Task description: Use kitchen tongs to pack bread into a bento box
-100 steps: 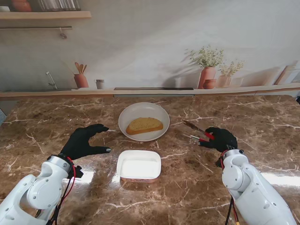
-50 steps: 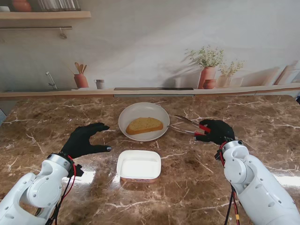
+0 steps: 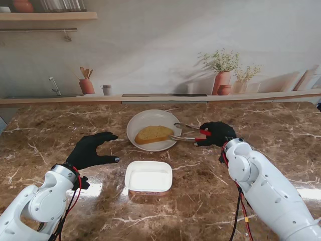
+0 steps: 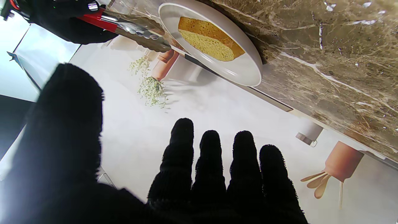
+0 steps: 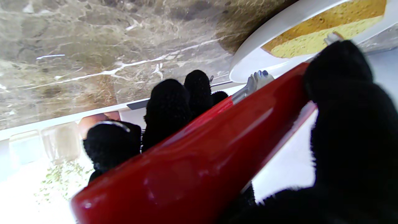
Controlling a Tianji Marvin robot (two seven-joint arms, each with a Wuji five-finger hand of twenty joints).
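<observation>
Left hand (image 3: 89, 152) hovers empty with fingers spread, the bento box (image 3: 148, 176) just to its right, while the right hand (image 3: 216, 134) grips the tongs (image 3: 184, 132), which should straddle the bread (image 3: 153, 134) on the plate (image 3: 142, 120) squarely before squeezing.

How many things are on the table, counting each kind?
Bread slice: 1
White plate: 1
White bento box: 1
Kitchen tongs, held in the right robot hand: 1
Total: 4
</observation>
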